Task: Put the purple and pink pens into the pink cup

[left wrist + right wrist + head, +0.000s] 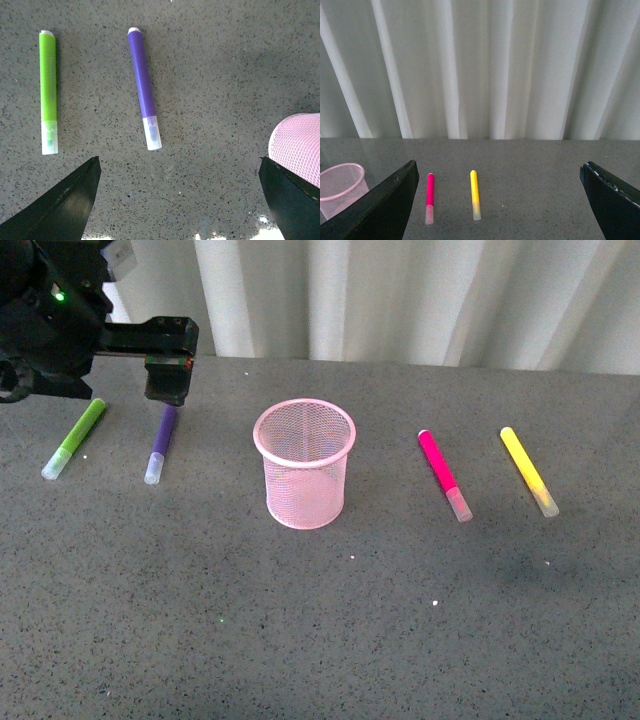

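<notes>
Purple pen (pixel 160 445) lies flat on the grey speckled table (pixel 400 620), to the left of the pink cup (pixel 304 478) and well apart from it, with its clear cap pointing toward the robot. A lime green marker (pixel 74 439) lies near it on the outer left side, almost parallel, and the two do not touch. The pink pen (pixel 441 473) lies on the other side of the cup, to the right, also flat and with its clear cap toward the robot. A yellow marker (pixel 528 471) lies further right, near the pink pen but apart from it. The cup stands upright in the middle of the table, open side up, and no pen can be seen inside its mesh wall. The left gripper (pixel 178 170) hangs above the far end of the purple pen in the front view and covers this end a little. In the left wrist view its two black fingers are spread wide with only bare table between them, so it is released and holds nothing. The right gripper (pixel 499 170) shows only in the right wrist view, where its fingers are also wide apart and empty, facing the pink pen, the yellow marker and a white curtain (pixel 420 300) behind the table.
</notes>
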`<action>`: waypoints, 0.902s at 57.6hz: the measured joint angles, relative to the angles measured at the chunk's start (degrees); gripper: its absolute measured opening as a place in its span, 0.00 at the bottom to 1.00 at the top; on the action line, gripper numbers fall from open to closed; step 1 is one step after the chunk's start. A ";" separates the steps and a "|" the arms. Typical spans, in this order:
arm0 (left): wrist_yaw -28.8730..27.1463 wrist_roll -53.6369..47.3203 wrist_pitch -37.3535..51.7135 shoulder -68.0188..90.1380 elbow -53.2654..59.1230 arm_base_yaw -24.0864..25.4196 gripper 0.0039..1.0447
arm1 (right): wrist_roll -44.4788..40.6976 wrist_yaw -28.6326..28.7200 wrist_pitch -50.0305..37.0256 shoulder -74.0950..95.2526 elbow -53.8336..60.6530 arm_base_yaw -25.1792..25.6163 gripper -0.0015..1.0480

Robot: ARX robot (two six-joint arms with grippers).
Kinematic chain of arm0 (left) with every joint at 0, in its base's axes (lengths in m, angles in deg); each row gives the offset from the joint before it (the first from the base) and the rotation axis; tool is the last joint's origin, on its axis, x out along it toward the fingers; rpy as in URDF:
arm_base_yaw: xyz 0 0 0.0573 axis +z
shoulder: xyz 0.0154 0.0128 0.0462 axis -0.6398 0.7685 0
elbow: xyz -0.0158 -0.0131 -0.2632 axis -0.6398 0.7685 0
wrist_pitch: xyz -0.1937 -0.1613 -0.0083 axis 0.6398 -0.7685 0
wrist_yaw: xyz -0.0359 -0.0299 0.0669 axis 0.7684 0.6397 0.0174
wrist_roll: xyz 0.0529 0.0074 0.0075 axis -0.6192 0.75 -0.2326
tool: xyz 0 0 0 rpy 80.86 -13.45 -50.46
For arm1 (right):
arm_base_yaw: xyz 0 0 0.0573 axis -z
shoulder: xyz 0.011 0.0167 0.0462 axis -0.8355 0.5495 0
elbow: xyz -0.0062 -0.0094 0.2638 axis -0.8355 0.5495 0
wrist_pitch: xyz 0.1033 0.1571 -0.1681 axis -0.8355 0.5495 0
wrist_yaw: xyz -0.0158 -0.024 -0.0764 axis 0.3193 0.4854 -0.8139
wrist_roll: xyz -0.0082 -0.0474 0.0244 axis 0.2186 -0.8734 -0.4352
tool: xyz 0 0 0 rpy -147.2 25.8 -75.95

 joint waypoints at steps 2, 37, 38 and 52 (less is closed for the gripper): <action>-0.22 0.31 0.15 1.44 -0.70 -0.31 0.94 | 0.00 0.00 0.00 0.00 0.00 0.00 0.93; -2.75 1.73 -5.99 21.55 -22.08 -0.98 0.94 | 0.00 0.00 0.00 0.00 0.00 0.00 0.93; -2.80 1.73 -6.10 21.92 -22.58 -0.94 0.94 | 0.00 0.00 0.00 0.00 0.00 0.00 0.93; -3.82 0.94 -8.13 28.59 -31.78 0.04 0.94 | 0.00 0.00 0.00 0.00 0.00 0.00 0.93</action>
